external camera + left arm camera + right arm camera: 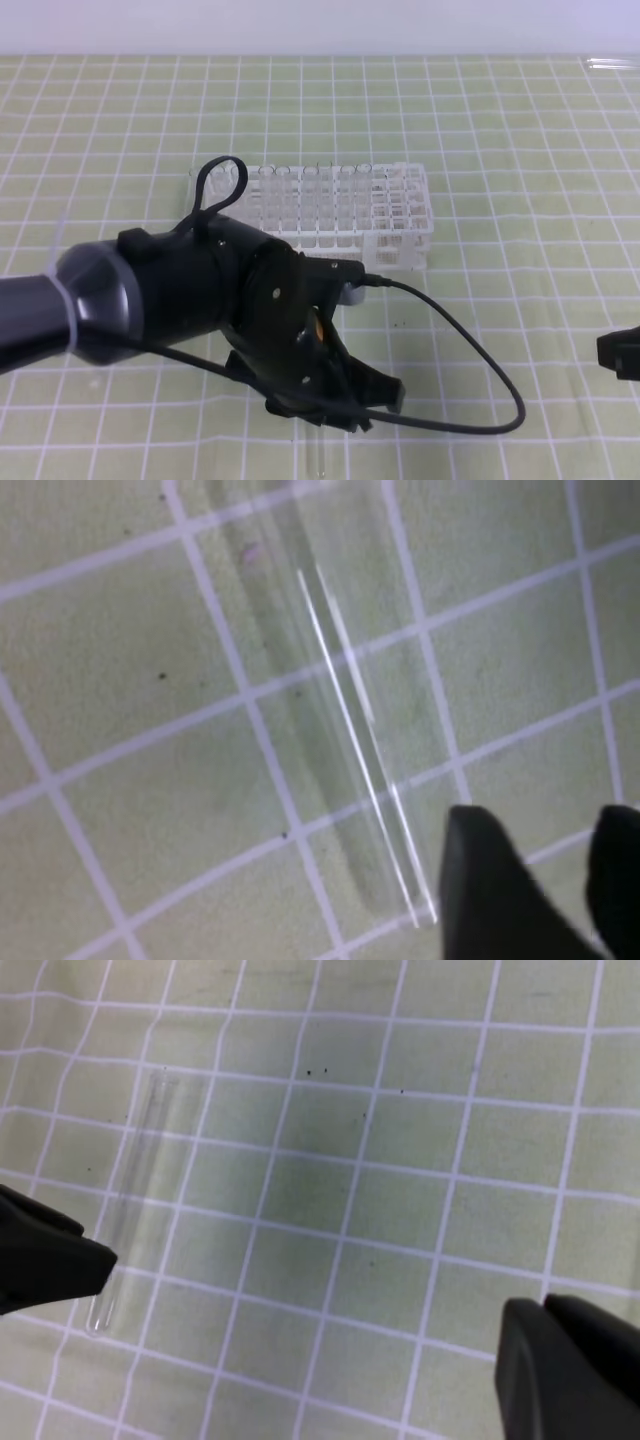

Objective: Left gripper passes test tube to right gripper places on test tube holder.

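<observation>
Flat on the mat, test tube (340, 720) runs diagonally, left gripper (545, 890) parted, empty.

A tabletop (500, 130) fills nearly the whole scene, covered in a pale yellow-green mat ruled with thin white lines into a regular grid of squares, and small dark specks dot the mat in places in the close views. Along the far edge, a plain, pale bluish-white wall (320, 25) runs straight across the top of the high view, with no window or furniture showing. The light is soft, even and diffuse, leaving only faint, blurred shadows on the mat and a small bright glint near the far right corner of the tabletop.
</observation>
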Motion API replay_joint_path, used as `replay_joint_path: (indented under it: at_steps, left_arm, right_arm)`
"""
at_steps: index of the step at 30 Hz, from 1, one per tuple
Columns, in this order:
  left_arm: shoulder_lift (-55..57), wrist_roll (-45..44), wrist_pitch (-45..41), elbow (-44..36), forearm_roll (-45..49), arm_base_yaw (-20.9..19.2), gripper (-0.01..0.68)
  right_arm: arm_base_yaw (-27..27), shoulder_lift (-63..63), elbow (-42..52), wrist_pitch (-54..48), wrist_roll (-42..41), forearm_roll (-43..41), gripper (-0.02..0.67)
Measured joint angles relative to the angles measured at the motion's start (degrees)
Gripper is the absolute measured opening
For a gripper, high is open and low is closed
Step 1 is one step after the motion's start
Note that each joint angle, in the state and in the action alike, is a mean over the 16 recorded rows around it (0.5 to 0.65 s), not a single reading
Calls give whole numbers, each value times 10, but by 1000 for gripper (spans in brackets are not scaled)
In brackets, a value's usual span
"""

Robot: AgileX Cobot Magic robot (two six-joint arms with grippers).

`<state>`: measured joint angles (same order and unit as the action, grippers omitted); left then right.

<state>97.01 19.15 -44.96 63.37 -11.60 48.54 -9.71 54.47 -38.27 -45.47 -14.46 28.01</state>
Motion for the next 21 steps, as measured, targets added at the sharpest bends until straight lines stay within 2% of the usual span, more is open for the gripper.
replay_joint_path:
  at_steps: [6, 9, 21]
  left_arm:
    - [2, 11, 7, 0, -6, 0, 346]
    - [6, 21, 5, 0, -6, 0, 383]
    - [50, 50, -10, 0, 5, 0, 392]
  right_arm:
    - [0, 0, 0, -3, 0, -2, -16]
    - [0, 0, 0, -5, 0, -3, -16]
    - [0, 0, 0, -8, 0, -5, -16]
